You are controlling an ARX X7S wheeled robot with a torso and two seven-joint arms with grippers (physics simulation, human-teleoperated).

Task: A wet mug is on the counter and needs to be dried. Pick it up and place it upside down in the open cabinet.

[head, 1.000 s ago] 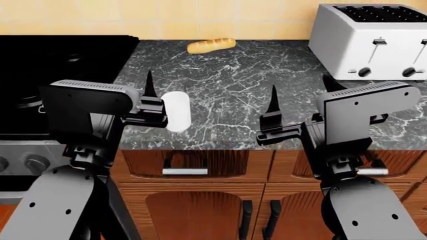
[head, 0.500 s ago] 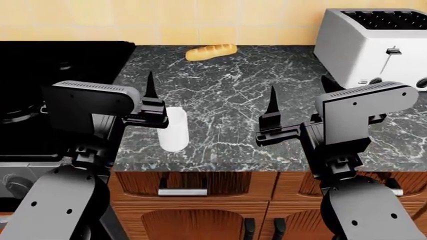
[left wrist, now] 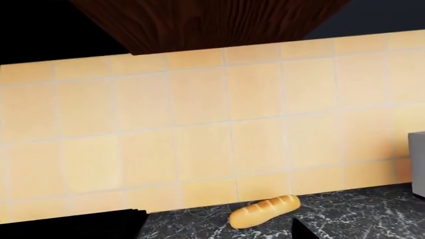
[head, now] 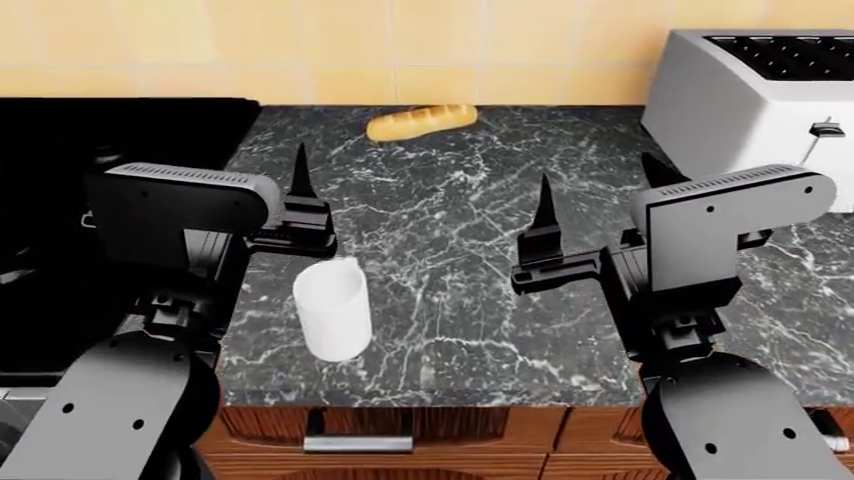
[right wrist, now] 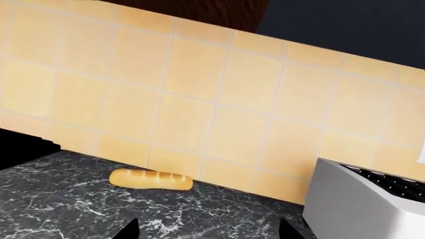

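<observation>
The white mug [head: 331, 308] stands upright, mouth up, on the dark marble counter [head: 467, 230] near its front left; a bit of its handle shows at the far side of the rim. My left gripper [head: 251, 172] hangs above and just behind the mug, not touching it; one finger [head: 299, 168] shows, the other is hidden behind the wrist housing. It is open and empty in the left wrist view [left wrist: 216, 231]. My right gripper [head: 597, 195] is open and empty over the counter's middle, well right of the mug; its tips show in the right wrist view [right wrist: 209, 230]. The mug is out of both wrist views.
A bread roll [head: 422, 121] lies at the counter's back by the tiled wall. A white toaster [head: 761, 95] stands back right. A black stovetop [head: 107, 180] adjoins the counter on the left. A wooden upper cabinet [left wrist: 199, 25] hangs above the wall tiles. Wooden drawers [head: 358, 443] lie below.
I have moved forward, closer to the counter: counter, mug, roll and toaster all slid down the picture. The mug keeps its place on the counter. Both grippers keep their spots in the view.
</observation>
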